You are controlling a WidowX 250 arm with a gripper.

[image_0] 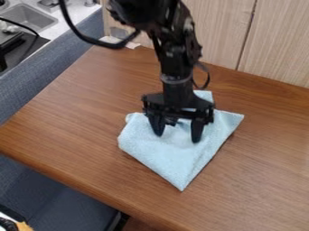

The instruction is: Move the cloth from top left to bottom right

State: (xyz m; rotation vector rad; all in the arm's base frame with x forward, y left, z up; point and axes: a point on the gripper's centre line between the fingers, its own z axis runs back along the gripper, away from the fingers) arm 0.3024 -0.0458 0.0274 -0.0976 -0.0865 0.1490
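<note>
Right, start at your pincer (177, 134): it hangs over the middle of the visible worktop (72, 122), its two fingers (197, 131) spread well apart and pointing down at the cloth (163, 151). You have pale blue fabric between and around them, though I can't tell whether the tips touch it.

What your next move turns on is that the cloth lies directly beneath the pincer, not off to one side. More of it spreads from the fingertips towards the worktop's near edge than towards the far edge by the panelled wall (278, 40). You have only the one arm (175, 67) to think about, so reach looks settled; closing on a fold seems the step in hand, and the carry is yet to be made.

Now read the cloth itself. It's a rough kite, nearly as broad as it is long, so take its long axis loosely: it runs from the corner behind the pincer down to the sharp point facing the near edge. Another corner points out towards the worktop's right side.

I'd judge you need a firm pinch, a modest lift, then travel towards the near right corner. Close too high and you may catch nothing; pinch too little and the fabric could slip or drag.
</note>
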